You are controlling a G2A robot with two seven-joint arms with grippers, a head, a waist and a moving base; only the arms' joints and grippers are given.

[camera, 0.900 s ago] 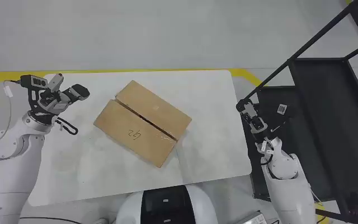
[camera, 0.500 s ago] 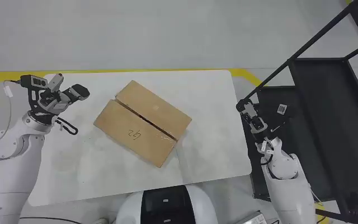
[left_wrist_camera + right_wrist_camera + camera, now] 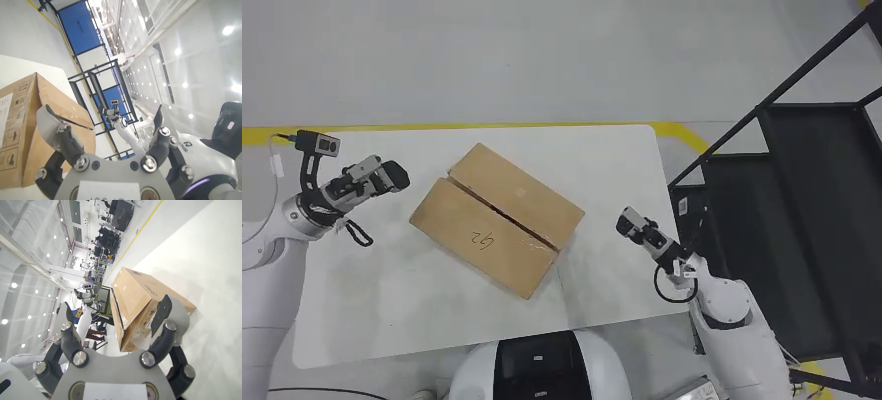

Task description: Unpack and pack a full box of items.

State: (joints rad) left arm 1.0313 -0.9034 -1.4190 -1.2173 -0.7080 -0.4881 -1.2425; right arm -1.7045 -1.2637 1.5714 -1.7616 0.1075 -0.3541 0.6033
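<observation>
A closed brown cardboard box (image 3: 497,218) lies slantwise in the middle of the white table (image 3: 612,160), its two top flaps meeting along a seam. The box (image 3: 24,130) fills one side of the left wrist view, and the box (image 3: 132,298) appears again in the right wrist view. My left gripper (image 3: 392,177) hovers over the table's left part, a short way from the box, open and holding nothing; its fingers (image 3: 49,117) stand wide apart. My right gripper (image 3: 632,222) sits over the table's right edge, pointing at the box, open and empty, fingers (image 3: 162,311) spread.
A dark metal rack (image 3: 802,180) stands close beside the table on the right. A yellow floor line (image 3: 682,130) runs behind the table. Bare tabletop lies in front of and behind the box.
My right gripper has swung in from beside the rack to over the table's right edge, toward the box. My left gripper has shifted slightly toward the box.
</observation>
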